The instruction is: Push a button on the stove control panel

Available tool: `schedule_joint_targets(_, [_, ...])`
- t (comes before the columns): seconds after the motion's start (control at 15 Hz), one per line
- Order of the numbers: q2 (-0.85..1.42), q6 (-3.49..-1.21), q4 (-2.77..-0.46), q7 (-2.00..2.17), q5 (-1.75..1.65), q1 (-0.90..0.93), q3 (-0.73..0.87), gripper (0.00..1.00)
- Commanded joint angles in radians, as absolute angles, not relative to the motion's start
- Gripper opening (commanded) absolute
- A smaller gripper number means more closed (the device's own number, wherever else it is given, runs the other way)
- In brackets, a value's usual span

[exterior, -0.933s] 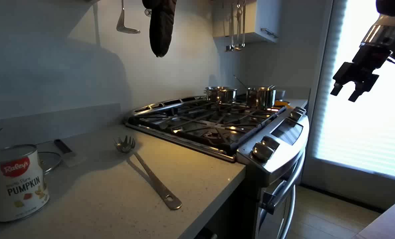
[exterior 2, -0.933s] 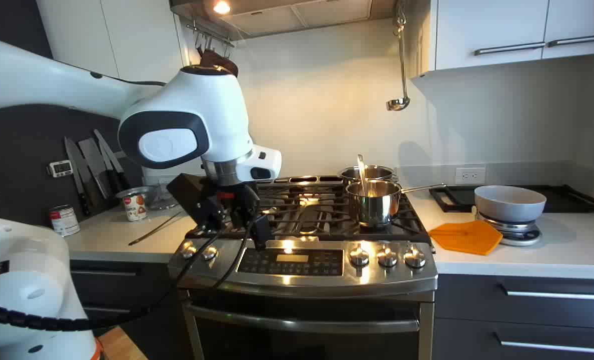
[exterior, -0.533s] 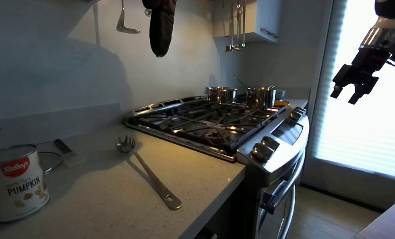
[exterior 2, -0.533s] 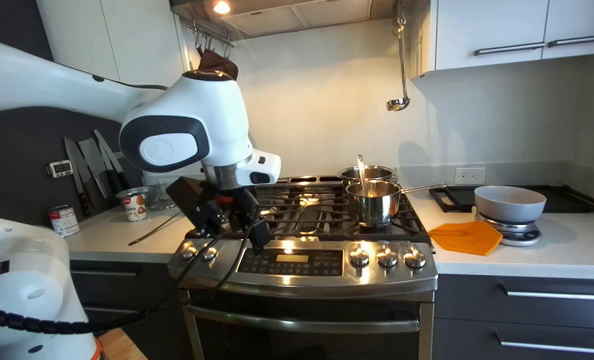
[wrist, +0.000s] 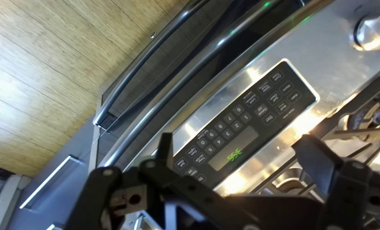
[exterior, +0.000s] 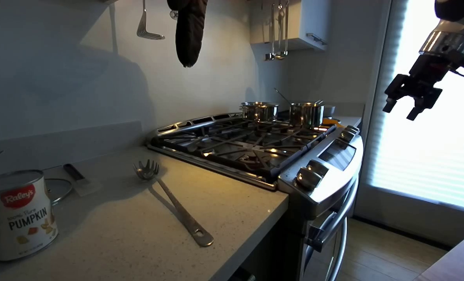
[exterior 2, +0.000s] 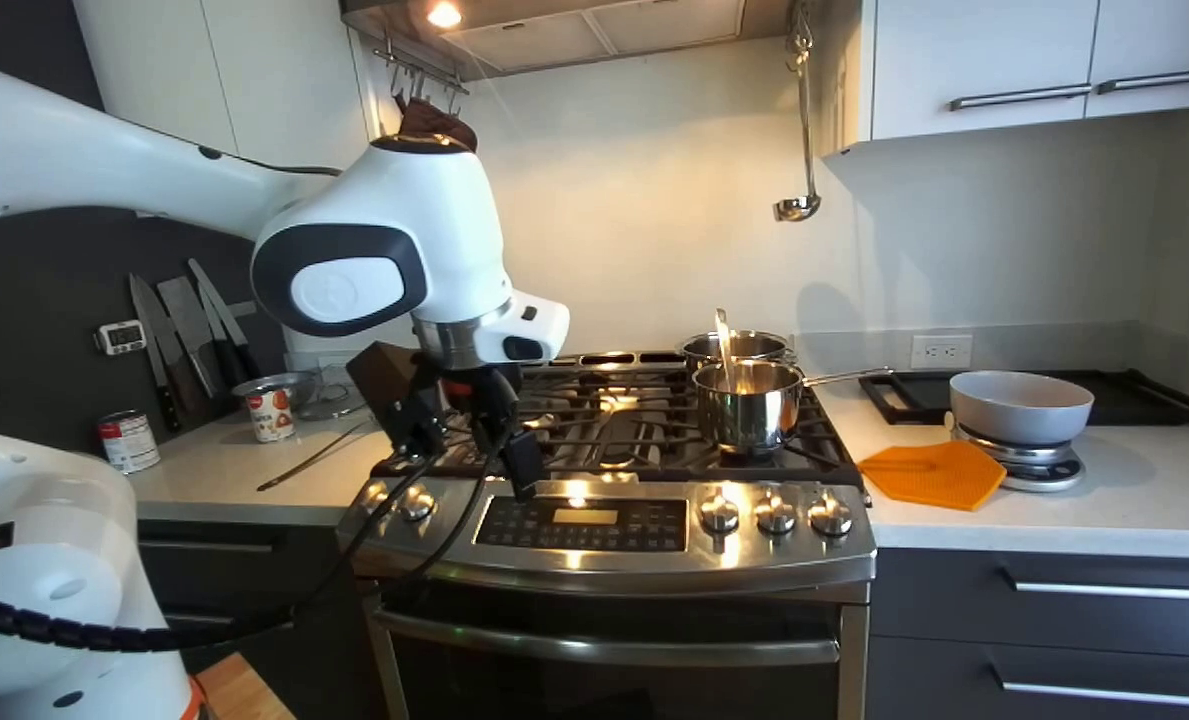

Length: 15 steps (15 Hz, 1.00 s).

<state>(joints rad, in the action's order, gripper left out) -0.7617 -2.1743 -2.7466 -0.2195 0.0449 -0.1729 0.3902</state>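
The stove's black control panel (wrist: 266, 108) lies on the steel front strip, with several number and word buttons and a display (wrist: 234, 148) with green digits. It also shows in both exterior views (exterior: 337, 154) (exterior 2: 582, 536). My gripper (wrist: 235, 139) is open and empty; its two black fingers are wide apart in the wrist view, with the panel below and between them. The left finger covers the panel's lower left end. In an exterior view my gripper (exterior: 401, 110) hangs in the air, clearly above the panel. No contact with a button shows.
Metal knobs flank the panel, such as one knob (exterior 2: 719, 513). A saucepan (exterior 2: 749, 410) with a long handle and another pot (exterior: 260, 111) stand on the grates. An oven handle (exterior 2: 604, 652) runs below. A fork (exterior: 181, 208) and pumpkin can (exterior: 25, 218) are on the counter.
My arm and gripper have moved a little, leftward in an exterior view where the stove is seen from its side. The gripper stays open. The stove and pots have not moved.
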Motion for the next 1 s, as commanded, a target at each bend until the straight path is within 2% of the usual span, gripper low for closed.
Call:
schedule_joint_targets(0.0, [-0.592,-2.229,-2.672,-0.074,0.111,-0.192,0.338,1.00])
schedule_joint_targets(0.2, [-0.493,-2.262,-2.632,0.029,0.197,-0.187,0.320,1.00])
schedule_joint_targets(0.27, [-0.459,-2.286,-2.622,0.056,0.234,-0.185,0.317,0.75])
schedule_joint_targets(0.33, [-0.428,-2.300,-2.611,0.080,0.269,-0.186,0.313,0.74])
schedule_joint_targets(0.93, [-0.221,-2.579,-2.592,0.353,0.388,-0.214,0.242,0.04])
